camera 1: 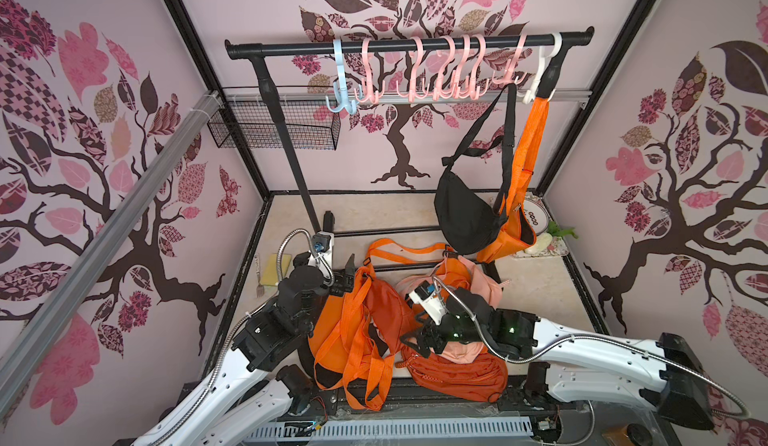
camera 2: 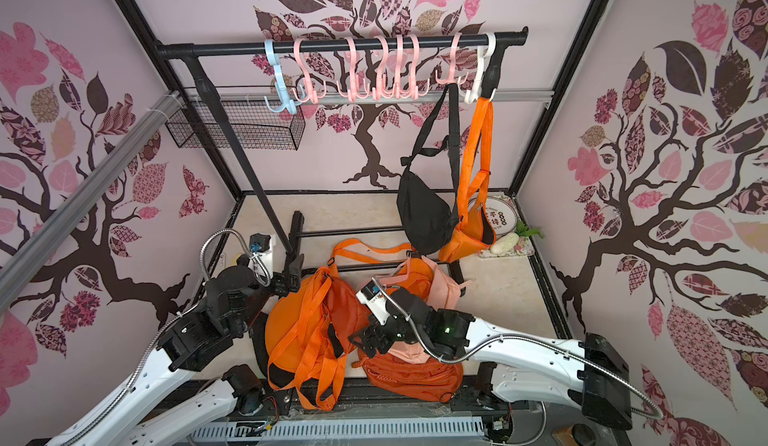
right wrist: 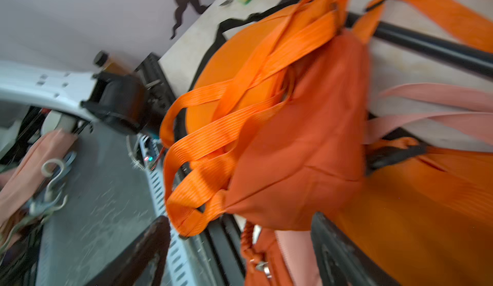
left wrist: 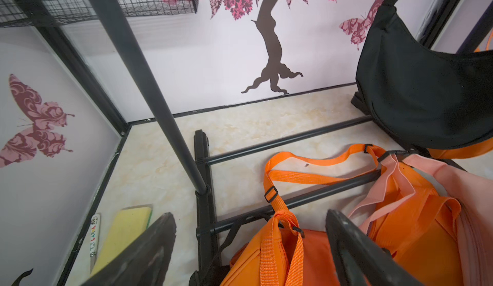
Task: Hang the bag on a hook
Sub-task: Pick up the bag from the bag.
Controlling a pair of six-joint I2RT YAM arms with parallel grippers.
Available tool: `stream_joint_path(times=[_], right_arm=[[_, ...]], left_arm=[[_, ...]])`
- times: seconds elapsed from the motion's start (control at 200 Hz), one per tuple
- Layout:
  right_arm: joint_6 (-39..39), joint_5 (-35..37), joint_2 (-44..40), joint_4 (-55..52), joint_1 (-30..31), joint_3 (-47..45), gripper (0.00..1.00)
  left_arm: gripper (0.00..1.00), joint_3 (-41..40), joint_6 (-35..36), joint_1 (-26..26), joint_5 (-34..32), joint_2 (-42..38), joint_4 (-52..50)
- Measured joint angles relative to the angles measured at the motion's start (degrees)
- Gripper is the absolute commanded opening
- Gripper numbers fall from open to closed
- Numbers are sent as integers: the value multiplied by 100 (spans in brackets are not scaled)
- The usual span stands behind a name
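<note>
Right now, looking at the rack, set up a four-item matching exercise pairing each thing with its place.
Things:
1. black bag
2. orange bag beside it
3. blue hook
4. yellow sponge

Places:
A. flat on the tabletop
B. hung from the white hook
C. hung from a pink hook
D. on the rail, carrying nothing

Pairs: 1-C, 2-B, 3-D, 4-A.

We are seeing bare floor [camera 1: 374, 211] lying open behind the rack [camera 1: 407, 45] and free air under its pink hooks [camera 1: 413, 90]. Piled orange bags [camera 1: 361, 319] are covering its base bars [camera 1: 386, 231], and a hung black bag [camera 1: 465, 215] is blocking the end by its white hook [camera 1: 540, 76].
</note>
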Motion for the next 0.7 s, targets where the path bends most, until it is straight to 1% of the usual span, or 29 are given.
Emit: stream_joint_path(times=[0.07,0.135,0.255,0.315,0.44,0.58,0.64,0.7], right_arm=[[-66,61,219,63,380,116,80],[-160,105,627,116,678,308,75],[-212,120,1379,236,984,586,71],[-170,133,1633,310,1045,605,71],[-4,385,2100,317,1047,651,78],[179,693,2645,278,1047,892,78],[262,737,2846,293,1047,1025,73],[319,767,3032,363,1047,1139,64]], left_arm=[[90,0,-7,0,-208,-48,13],[90,-13,-15,0,-409,-116,22],[90,-129,-28,0,-758,-352,96],[90,-205,-26,0,-883,-483,146],[90,-245,-22,0,-1043,-634,262],[90,-245,-24,0,-1095,-546,310],[90,-245,-24,0,-1095,-509,310],[90,-245,-22,0,-1095,-503,310]])
